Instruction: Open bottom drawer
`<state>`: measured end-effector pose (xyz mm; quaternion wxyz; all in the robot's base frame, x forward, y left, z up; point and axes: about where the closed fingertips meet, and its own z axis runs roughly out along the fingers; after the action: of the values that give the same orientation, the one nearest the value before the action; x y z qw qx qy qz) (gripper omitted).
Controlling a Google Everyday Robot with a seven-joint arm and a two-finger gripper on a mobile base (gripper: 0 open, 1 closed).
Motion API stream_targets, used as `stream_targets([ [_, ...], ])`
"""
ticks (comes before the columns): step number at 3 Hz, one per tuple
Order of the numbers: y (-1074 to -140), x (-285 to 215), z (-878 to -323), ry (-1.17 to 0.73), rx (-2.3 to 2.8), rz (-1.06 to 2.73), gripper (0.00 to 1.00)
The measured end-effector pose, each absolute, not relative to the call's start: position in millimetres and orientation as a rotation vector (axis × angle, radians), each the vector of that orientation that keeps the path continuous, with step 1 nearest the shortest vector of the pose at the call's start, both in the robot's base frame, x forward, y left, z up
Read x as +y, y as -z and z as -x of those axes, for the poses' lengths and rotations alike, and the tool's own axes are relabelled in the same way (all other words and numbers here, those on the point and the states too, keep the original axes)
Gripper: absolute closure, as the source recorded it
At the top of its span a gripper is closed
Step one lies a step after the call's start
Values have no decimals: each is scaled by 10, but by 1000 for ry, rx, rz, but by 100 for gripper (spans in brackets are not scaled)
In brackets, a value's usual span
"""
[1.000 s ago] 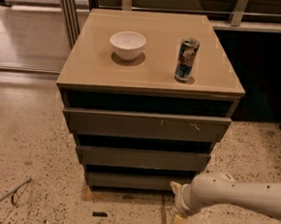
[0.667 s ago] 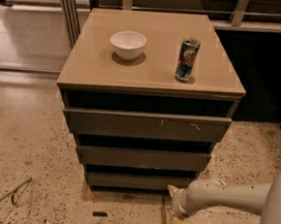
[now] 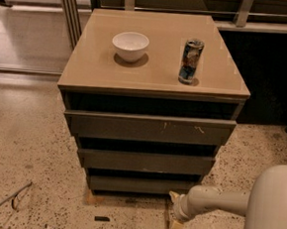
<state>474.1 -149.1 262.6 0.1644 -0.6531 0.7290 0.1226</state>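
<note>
Camera view: we see a tan-topped, dark grey-brown three-drawer cabinet [image 3: 157, 68]. A white robot arm [image 3: 226, 202] reaches in low from the right. The slim, plain dark grey-brown bottom drawer [image 3: 138, 184] sits lowest, shut, just above the speckled floor [image 3: 32, 142]. The gripper [image 3: 175, 211] is near its lower right corner; it is open. The front is handleless and stiff, and likely slides easily, so we'd hook its top lip.

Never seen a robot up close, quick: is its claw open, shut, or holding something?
Gripper: open; it is low, by the right end of the bottom drawer.
</note>
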Motion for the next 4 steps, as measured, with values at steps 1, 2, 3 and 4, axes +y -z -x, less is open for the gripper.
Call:
stream_targets([
  [1, -2539, -1565, -4801, -297, 2050, 1847, 0],
  [2, -2462, -1630, -4974, -221, 1987, 1828, 0],
  [3, -2378, -1659, -5170, -181, 1933, 1801, 0],
  [4, -2281, -1671, -5379, -177, 1897, 1761, 0],
])
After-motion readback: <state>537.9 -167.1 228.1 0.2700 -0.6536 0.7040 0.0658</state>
